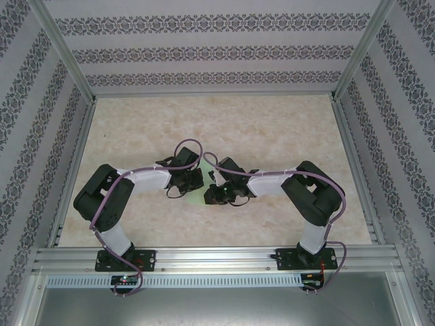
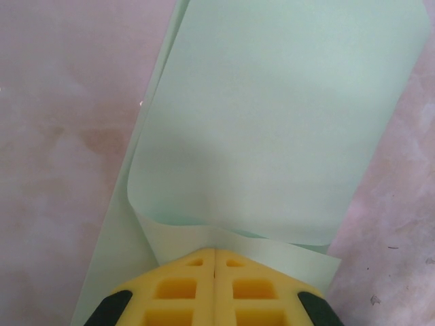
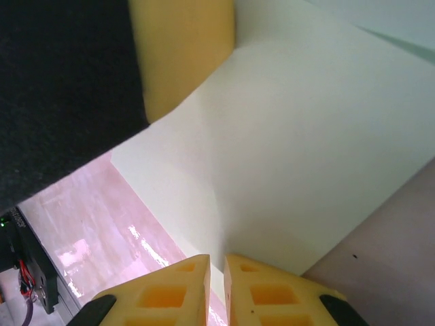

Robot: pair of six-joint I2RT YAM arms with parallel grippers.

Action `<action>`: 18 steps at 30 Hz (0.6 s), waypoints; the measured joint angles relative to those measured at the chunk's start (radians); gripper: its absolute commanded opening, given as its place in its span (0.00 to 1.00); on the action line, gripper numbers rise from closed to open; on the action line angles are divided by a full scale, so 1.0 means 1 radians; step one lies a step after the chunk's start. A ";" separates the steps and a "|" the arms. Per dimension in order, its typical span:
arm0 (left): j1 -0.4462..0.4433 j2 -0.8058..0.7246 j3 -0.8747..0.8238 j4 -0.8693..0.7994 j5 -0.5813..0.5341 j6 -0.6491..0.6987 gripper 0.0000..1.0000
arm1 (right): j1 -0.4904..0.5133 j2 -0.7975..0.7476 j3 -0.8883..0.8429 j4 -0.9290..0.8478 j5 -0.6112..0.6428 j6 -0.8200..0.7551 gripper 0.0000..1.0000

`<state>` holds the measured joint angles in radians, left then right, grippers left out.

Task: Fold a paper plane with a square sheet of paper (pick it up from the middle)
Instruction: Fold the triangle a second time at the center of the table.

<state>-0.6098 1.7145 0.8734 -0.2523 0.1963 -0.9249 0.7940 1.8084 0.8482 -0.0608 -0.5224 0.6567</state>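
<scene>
The square sheet of paper, thin, smooth and pale mint green, is doubled over itself into a long band. Seen from the left wrist, its long axis runs from 6 o'clock up toward 1 o'clock. The upper layer curls to a rounded corner at the near end. The left jaws, with yellow pads moulded in square pockets, are clenched on that near edge. The right jaws are part open at another edge, not yet gripping it. From above, the paper lies between both arms, just 6 o'clock of the middle of the beige marbled counter, inside walls of striped floral wallpaper and an aluminium rail.
</scene>
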 measured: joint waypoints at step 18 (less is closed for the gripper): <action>0.000 0.000 0.000 0.000 0.001 0.000 0.04 | 0.000 -0.037 -0.079 0.086 -0.002 0.012 0.13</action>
<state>-0.6102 1.7149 0.8734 -0.2523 0.1970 -0.9249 0.7944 1.7714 0.7696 0.0250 -0.5247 0.6685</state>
